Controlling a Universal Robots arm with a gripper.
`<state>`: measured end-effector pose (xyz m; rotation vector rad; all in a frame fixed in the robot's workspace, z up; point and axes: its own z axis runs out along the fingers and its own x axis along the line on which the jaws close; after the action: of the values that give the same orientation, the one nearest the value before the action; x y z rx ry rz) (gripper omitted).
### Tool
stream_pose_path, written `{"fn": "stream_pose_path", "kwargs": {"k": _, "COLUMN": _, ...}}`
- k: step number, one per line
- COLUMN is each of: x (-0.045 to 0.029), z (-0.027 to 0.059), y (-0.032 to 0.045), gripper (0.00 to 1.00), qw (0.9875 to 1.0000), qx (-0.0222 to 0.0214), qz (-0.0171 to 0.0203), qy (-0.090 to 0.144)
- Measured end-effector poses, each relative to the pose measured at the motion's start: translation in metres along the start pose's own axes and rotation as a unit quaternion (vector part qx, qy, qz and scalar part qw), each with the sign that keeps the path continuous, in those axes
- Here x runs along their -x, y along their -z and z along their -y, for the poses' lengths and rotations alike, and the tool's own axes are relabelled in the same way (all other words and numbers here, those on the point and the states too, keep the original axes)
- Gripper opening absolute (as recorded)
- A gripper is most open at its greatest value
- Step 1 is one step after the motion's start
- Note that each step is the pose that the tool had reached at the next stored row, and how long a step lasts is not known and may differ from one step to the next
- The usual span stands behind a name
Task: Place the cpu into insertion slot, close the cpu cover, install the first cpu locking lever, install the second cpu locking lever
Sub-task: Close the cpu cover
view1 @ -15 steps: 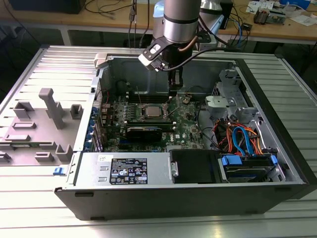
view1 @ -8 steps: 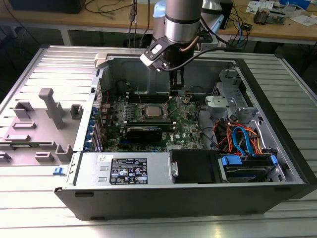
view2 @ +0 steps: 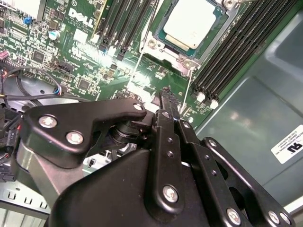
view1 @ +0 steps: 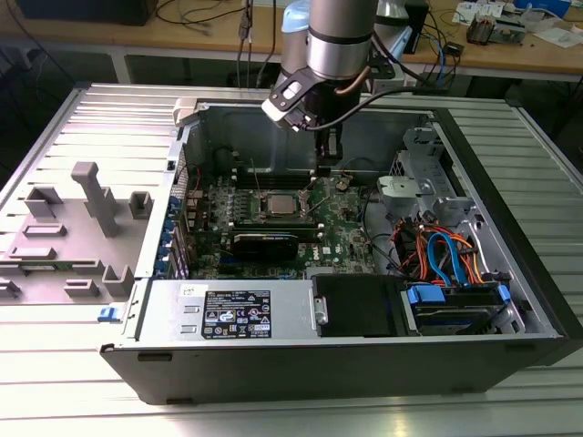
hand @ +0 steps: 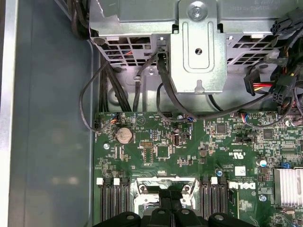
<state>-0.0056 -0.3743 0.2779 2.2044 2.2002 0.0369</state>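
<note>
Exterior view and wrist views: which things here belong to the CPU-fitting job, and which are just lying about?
Belonging to the job:
cpu
cpu cover
gripper

Just lying about:
grey holders
blue cables
coin battery
memory slots

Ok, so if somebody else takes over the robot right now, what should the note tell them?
Hand: shut, nothing seen in it, low over the green board beside the insertion slot.
The cpu: sitting in the slot, with the cpu cover apparently down around it.
Done: cpu placed; cover looks closed.
Left: the two locking levers. I can't tell whether either is latched.
</note>
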Motion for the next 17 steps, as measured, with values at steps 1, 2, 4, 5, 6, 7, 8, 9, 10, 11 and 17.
{"fn": "stream_pose_path", "kwargs": {"k": 1, "x": 0.0, "z": -0.0005, "y": 0.0, "gripper": 0.11, "qw": 1.0, "qx": 0.0, "qz": 0.0, "qy": 0.0}}
{"fn": "stream_pose_path", "kwargs": {"k": 2, "x": 0.0, "z": -0.0009, "y": 0.0, "gripper": 0.11, "qw": 1.0, "qx": 0.0, "qz": 0.0, "qy": 0.0}}
{"fn": "stream_pose_path", "kwargs": {"k": 4, "x": 0.0, "z": -0.0025, "y": -0.0001, "gripper": 0.11, "qw": 1.0, "qx": 0.0, "qz": 0.0, "qy": 0.0}}
{"fn": "stream_pose_path", "kwargs": {"k": 5, "x": 0.0, "z": -0.0029, "y": -0.0001, "gripper": 0.11, "qw": 1.0, "qx": 0.0, "qz": 0.0, "qy": 0.0}}
{"fn": "stream_pose_path", "kwargs": {"k": 6, "x": 0.0, "z": -0.0034, "y": -0.0001, "gripper": 0.11, "qw": 1.0, "qx": 0.0, "qz": 0.0, "qy": 0.0}}
{"fn": "stream_pose_path", "kwargs": {"k": 7, "x": 0.0, "z": -0.0041, "y": -0.0001, "gripper": 0.11, "qw": 1.0, "qx": 0.0, "qz": 0.0, "qy": 0.0}}
{"fn": "stream_pose_path", "kwargs": {"k": 8, "x": 0.0, "z": -0.005, "y": -0.0002, "gripper": 0.11, "qw": 1.0, "qx": 0.0, "qz": 0.0, "qy": 0.0}}
{"fn": "stream_pose_path", "kwargs": {"k": 9, "x": 0.0, "z": -0.0057, "y": -0.0002, "gripper": 0.11, "qw": 1.0, "qx": 0.0, "qz": 0.0, "qy": 0.0}}
{"fn": "stream_pose_path", "kwargs": {"k": 10, "x": 0.0, "z": -0.0061, "y": -0.0002, "gripper": 0.11, "qw": 1.0, "qx": 0.0, "qz": 0.0, "qy": 0.0}}
{"fn": "stream_pose_path", "kwargs": {"k": 11, "x": 0.0, "z": -0.0064, "y": -0.0002, "gripper": 0.11, "qw": 1.0, "qx": 0.0, "qz": 0.0, "qy": 0.0}}
{"fn": "stream_pose_path", "kwargs": {"k": 17, "x": 0.0, "z": -0.0089, "y": -0.0003, "gripper": 0.11, "qw": 1.0, "qx": 0.0, "qz": 0.0, "qy": 0.0}}
